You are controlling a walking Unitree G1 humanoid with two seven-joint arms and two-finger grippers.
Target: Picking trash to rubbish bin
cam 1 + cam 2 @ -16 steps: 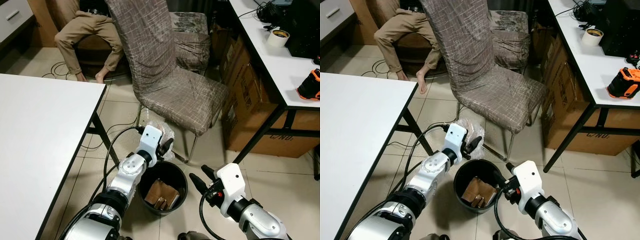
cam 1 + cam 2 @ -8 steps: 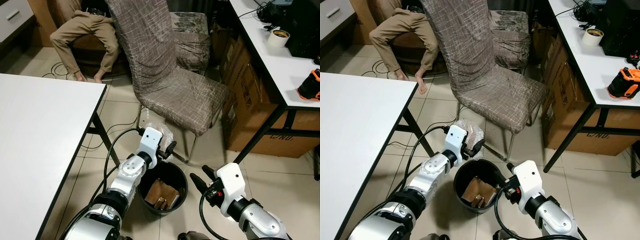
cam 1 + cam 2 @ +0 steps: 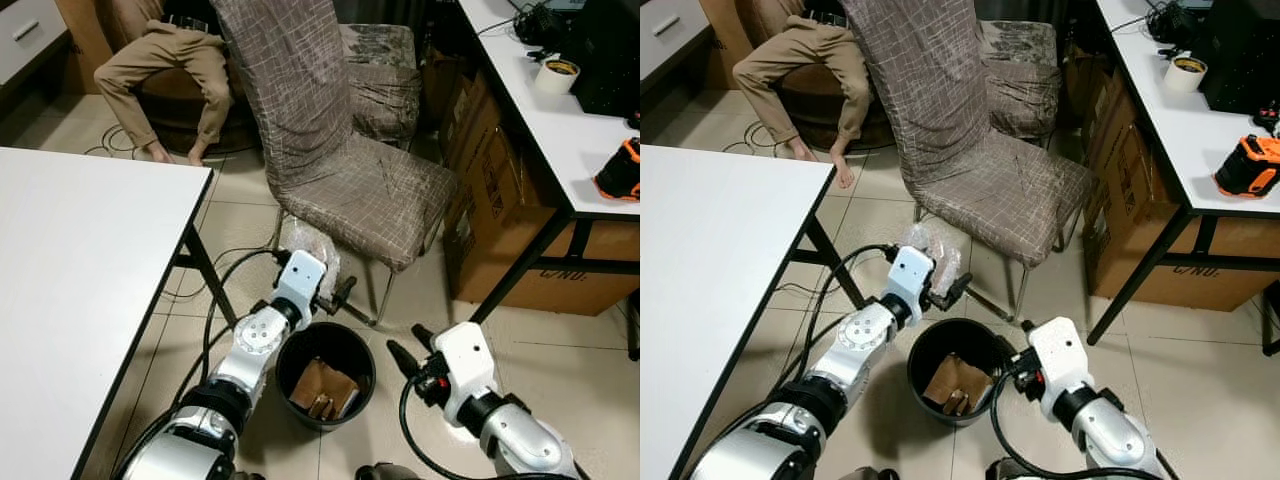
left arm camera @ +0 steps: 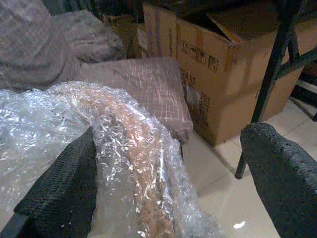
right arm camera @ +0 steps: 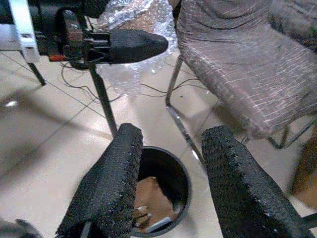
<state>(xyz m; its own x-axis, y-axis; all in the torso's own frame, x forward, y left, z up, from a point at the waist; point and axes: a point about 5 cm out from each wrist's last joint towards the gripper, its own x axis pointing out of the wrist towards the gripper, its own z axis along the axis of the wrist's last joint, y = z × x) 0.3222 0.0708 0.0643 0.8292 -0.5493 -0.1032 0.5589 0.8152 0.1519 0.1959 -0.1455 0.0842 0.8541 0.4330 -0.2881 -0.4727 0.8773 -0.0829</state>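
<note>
A crumpled sheet of bubble wrap (image 3: pixel 310 245) hangs in the air in front of the fabric-covered chair (image 3: pixel 350 180). My left gripper (image 3: pixel 336 294) is open at the wrap's near edge, just past the far rim of the black rubbish bin (image 3: pixel 285 350). In the left wrist view the bubble wrap (image 4: pixel 124 148) rests against one finger (image 4: pixel 64 188), while the other finger (image 4: pixel 282 168) stands well apart. Brown paper trash (image 3: pixel 320 385) lies inside the bin. My right gripper (image 3: pixel 407 345) hovers open to the right of the bin, empty; the bin (image 5: pixel 173 171) lies beyond its fingers.
A white table (image 3: pixel 80 270) fills the left. Cardboard boxes (image 3: pixel 490 190) sit under the right desk (image 3: pixel 560 130), which carries a tape roll (image 3: pixel 556 75) and an orange tool (image 3: pixel 620 170). Cables (image 3: pixel 225 290) trail on the floor. A person (image 3: pixel 170 60) sits at the back.
My left gripper has turned a little at the bubble wrap. My right gripper has drifted slightly right. The seated person's legs have shifted.
</note>
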